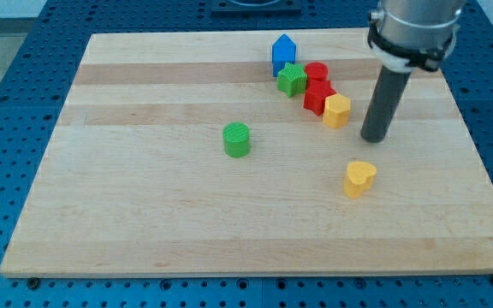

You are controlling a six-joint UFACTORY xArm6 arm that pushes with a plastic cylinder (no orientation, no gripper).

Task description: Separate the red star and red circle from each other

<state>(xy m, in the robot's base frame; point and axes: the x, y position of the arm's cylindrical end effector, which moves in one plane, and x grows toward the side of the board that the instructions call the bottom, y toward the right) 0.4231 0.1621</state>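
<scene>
The red circle and the red star sit touching each other in a cluster near the view's top centre-right, the circle above the star. My tip rests on the board to the right of and slightly below the cluster, a short gap right of the yellow hexagon. It touches no block.
In the same cluster, a blue house-shaped block sits at the top and a green star left of the red blocks. A green cylinder stands alone at centre. A yellow heart lies below my tip. The wooden board is ringed by blue pegboard.
</scene>
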